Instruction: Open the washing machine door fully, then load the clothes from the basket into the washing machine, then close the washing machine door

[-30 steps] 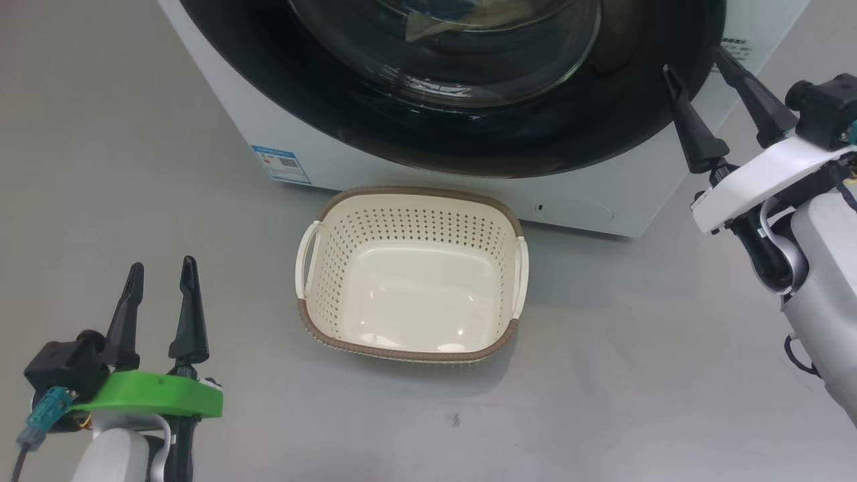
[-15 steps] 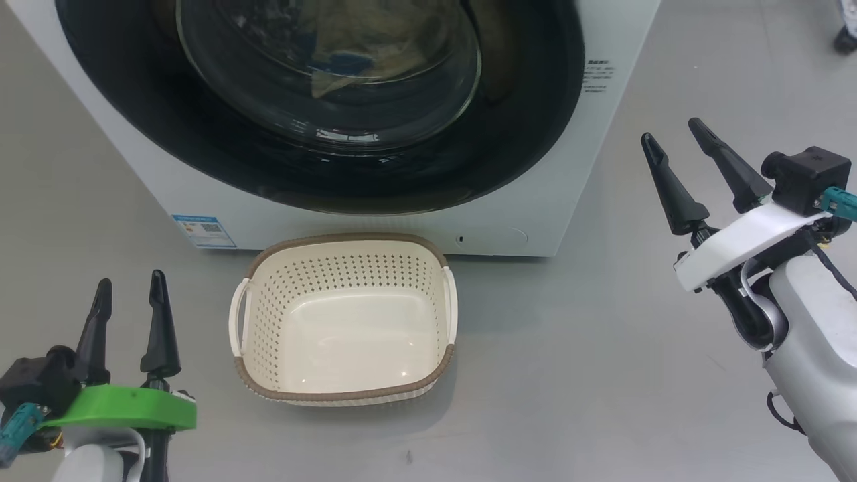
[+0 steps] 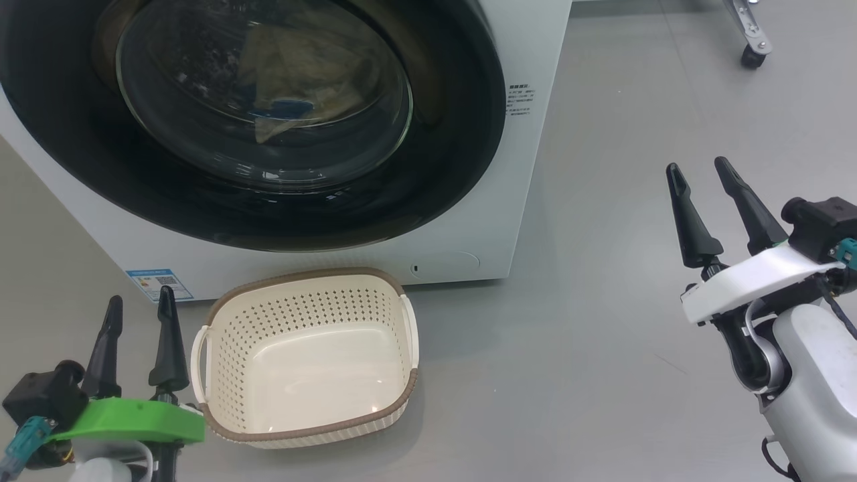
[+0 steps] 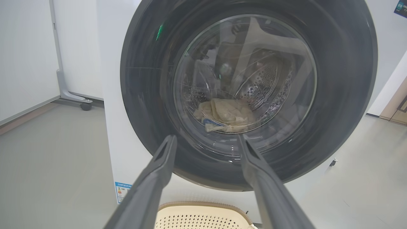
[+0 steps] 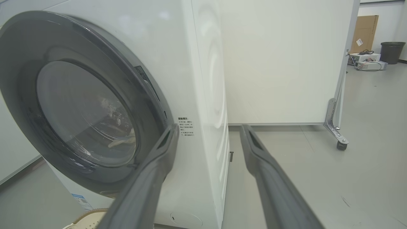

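Observation:
The white washing machine (image 3: 515,181) stands at the upper left, its round black door (image 3: 462,134) shut flat against the front. Behind the glass window lie the pale yellow clothes (image 3: 301,80) (image 4: 225,114) inside the drum. On the floor right in front sits the cream basket (image 3: 304,355) with nothing in it. My left gripper (image 3: 139,304) is open at the lower left, just left of the basket; its fingers (image 4: 159,165) point at the door. My right gripper (image 3: 699,171) is open over bare floor to the right of the machine, holding nothing.
Grey floor spreads to the right of the machine. A white partition on a castor foot (image 5: 340,144) stands behind it, with another castor (image 3: 750,57) at the upper right. A bin and boxes (image 5: 391,51) sit far back.
The head camera has swung, so the machine and basket slid left and down in view. My right gripper has come away from the door's right edge and now stands clear of the machine.

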